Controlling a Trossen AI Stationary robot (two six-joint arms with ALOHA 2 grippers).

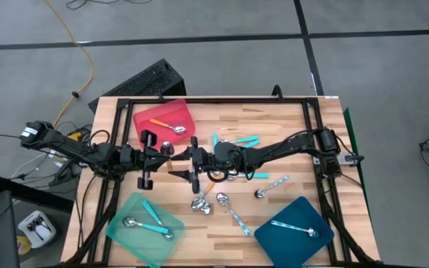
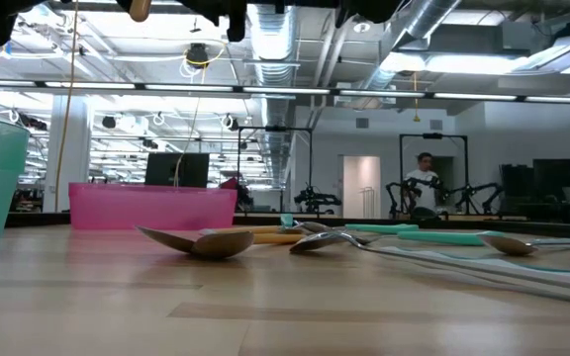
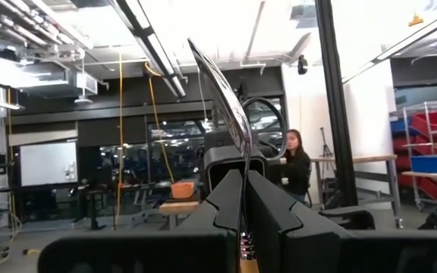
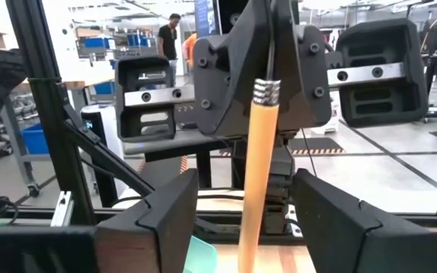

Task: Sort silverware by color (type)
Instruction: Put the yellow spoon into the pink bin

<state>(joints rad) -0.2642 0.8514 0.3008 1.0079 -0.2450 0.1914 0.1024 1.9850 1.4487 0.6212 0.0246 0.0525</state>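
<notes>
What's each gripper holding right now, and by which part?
The left gripper is shut on an orange-handled spoon, gripped where handle meets metal stem. The right gripper is open around the handle, holding nothing yet.

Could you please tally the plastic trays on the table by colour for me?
Red tray: 1
Mint-green tray: 1
Dark-blue tray: 1
Total: 3

Orange-handled spoon [image 4: 260, 182]; trays red [image 1: 157, 114], mint [image 1: 125, 216] (and dark-blue [image 1: 285, 238]).
</notes>
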